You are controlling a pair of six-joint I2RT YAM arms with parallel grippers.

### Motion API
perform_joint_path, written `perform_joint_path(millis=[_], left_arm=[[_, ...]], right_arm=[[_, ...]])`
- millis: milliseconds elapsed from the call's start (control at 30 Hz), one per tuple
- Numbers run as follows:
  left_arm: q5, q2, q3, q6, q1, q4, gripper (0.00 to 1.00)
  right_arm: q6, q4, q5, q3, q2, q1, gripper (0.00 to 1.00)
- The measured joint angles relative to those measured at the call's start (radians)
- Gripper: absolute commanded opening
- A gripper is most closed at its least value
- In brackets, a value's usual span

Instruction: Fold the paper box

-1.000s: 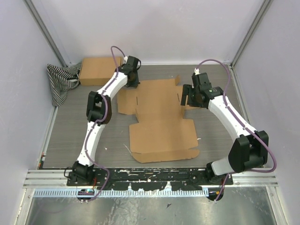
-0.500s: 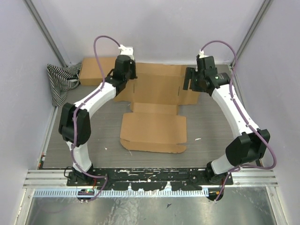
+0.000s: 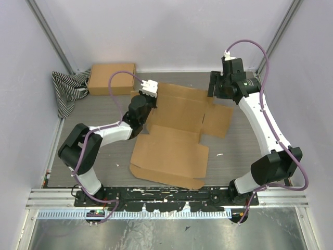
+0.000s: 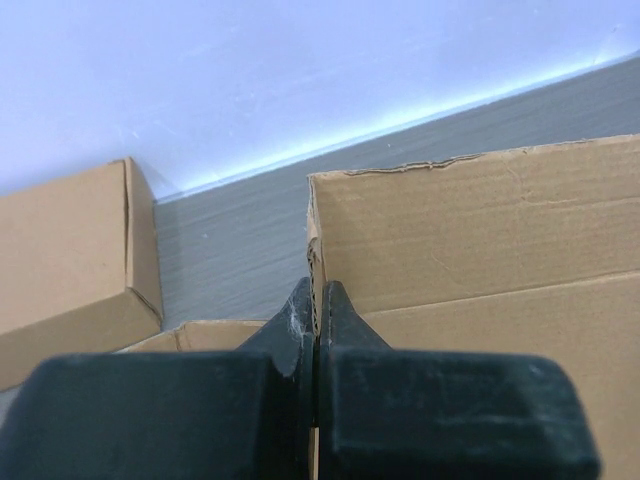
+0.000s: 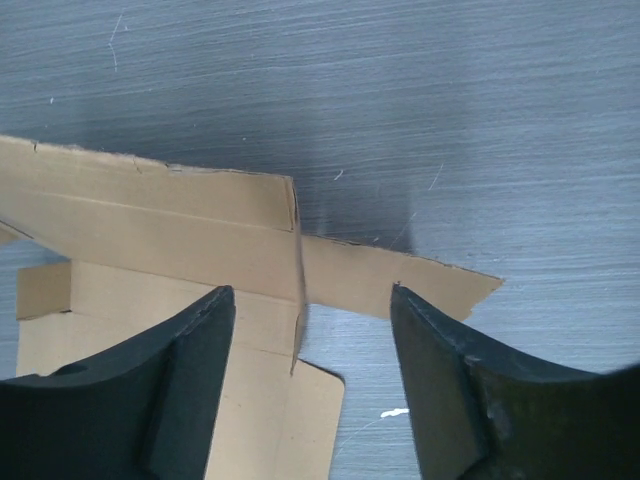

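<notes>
The paper box (image 3: 174,138) is a flat brown die-cut sheet lying mid-table, its far left panel tilted up. My left gripper (image 3: 149,99) is shut on that panel's left edge. In the left wrist view the black fingers (image 4: 340,330) pinch the corrugated edge of the sheet (image 4: 480,230). My right gripper (image 3: 214,88) is open and empty, held above the sheet's far right corner. In the right wrist view its jaws (image 5: 310,290) straddle an upright flap edge of the sheet (image 5: 150,235) without touching it.
A second, closed brown cardboard box (image 3: 110,78) sits at the far left by the back wall and shows in the left wrist view (image 4: 70,250). A striped cloth (image 3: 67,91) lies in the far left corner. Walls enclose three sides.
My left arm has risen and turned, lifting the sheet's far left panel up. My right gripper rose slightly toward the far right.
</notes>
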Motion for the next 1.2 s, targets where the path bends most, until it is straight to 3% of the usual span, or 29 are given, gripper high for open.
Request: perform_joint_path(millis=[133,633,800,933,1000,1100,1200], left_arm=[[-0.033,0.000,-0.042,0.061,-0.022,0.129,0.00],[-0.085,0.001,-0.143,0.183,-0.060,0.478,0.00],[-0.071,0.006,-0.166,0.201,-0.063,0.572,0.00],[-0.064,0.006,-0.167,0.209,-0.066,0.598,0.00],[-0.062,0.006,-0.167,0.216,-0.070,0.604,0.08],[-0.071,0.006,-0.167,0.234,-0.076,0.605,0.40],[-0.099,0.006,-0.167,0.266,-0.089,0.608,0.62]], right_arm=[[-0.005,-0.017,-0.009,0.000,0.001,-0.004,0.48],[-0.013,-0.063,-0.052,0.024,0.042,-0.018,0.51],[-0.023,-0.063,-0.102,0.032,0.060,-0.039,0.33],[-0.027,-0.062,-0.153,0.032,0.070,-0.043,0.10],[-0.029,-0.062,-0.186,0.032,0.072,-0.043,0.01],[-0.026,-0.061,-0.203,0.031,0.077,-0.043,0.01],[-0.023,-0.057,-0.195,0.025,0.082,-0.043,0.01]])
